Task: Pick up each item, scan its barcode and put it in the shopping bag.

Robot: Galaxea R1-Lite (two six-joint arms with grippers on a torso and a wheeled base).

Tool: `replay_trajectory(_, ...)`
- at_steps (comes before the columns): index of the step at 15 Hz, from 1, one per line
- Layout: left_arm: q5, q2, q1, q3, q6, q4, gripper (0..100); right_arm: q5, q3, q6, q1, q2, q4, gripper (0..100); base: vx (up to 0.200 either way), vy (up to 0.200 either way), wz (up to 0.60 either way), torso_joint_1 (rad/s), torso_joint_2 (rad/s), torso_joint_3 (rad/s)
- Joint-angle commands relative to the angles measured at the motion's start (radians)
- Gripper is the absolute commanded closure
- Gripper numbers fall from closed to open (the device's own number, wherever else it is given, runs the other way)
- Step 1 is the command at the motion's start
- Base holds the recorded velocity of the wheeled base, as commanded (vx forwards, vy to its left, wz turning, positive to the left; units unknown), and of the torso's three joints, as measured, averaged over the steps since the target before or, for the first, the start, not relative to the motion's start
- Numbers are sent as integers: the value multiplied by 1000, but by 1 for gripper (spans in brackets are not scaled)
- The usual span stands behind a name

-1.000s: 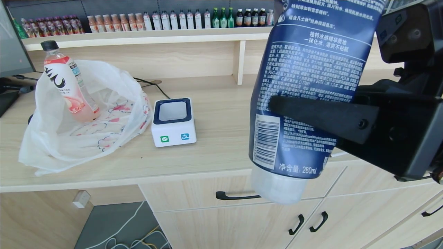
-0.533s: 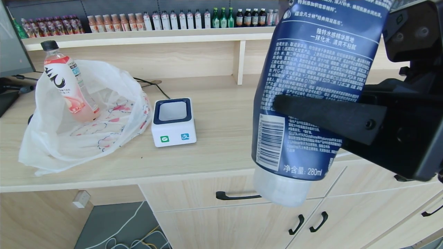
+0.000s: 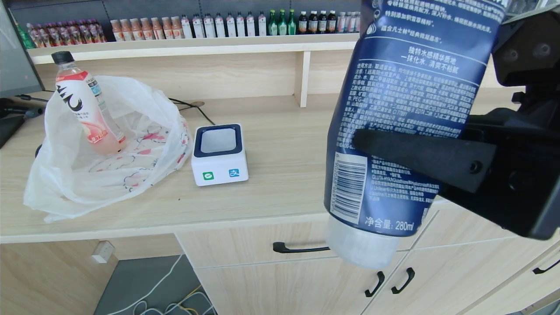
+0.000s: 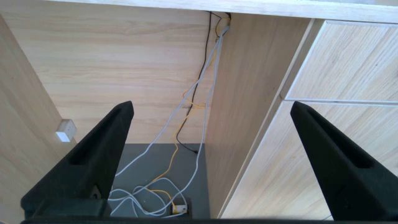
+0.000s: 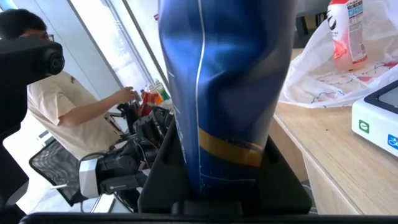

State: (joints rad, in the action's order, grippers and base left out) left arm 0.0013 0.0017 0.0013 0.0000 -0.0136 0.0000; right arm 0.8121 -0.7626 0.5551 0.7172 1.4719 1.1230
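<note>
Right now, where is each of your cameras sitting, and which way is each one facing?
Head view: on the head, facing forward and down at counter, shopping bag, scanner; right end effector holds a blue tube.
Left wrist view: on the left wrist, facing cables under the counter; open left end effector frames them.
Right wrist view: on the right wrist, facing along the clamped tube.
Shared: head and right wrist views both show tube, bag, scanner.
</note>
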Motion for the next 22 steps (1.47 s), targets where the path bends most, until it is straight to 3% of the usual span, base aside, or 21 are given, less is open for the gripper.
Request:
replay_trajectory(1, 0, 0, 0, 0, 0, 0, 0, -5, 72, -1, -21, -44, 18, 100, 0, 0, 0, 0, 0, 0)
replay_trajectory(7, 0, 0, 0, 0, 0, 0, 0, -280, 192, -129, -30, -56, 60, 100, 0, 0, 0, 0, 0, 0)
replay_trajectory(10, 0, 0, 0, 0, 0, 0, 0, -481, 269, -273, -30, -58, 69, 100, 0, 0, 0, 0, 0, 0)
replay_trajectory(14, 0, 0, 0, 0, 0, 0, 0, -650, 410, -426, -30, -53, 170, 100, 0, 0, 0, 0, 0, 0)
replay_trajectory(19, 0, 0, 0, 0, 0, 0, 0, -854, 417, -488, -28, -39, 230, 100, 0, 0, 0, 0, 0, 0)
replay_trajectory(22, 0, 0, -1, 0, 0, 0, 0, -866, 367, -526, -28, 24, 317, 100, 0, 0, 0, 0, 0, 0)
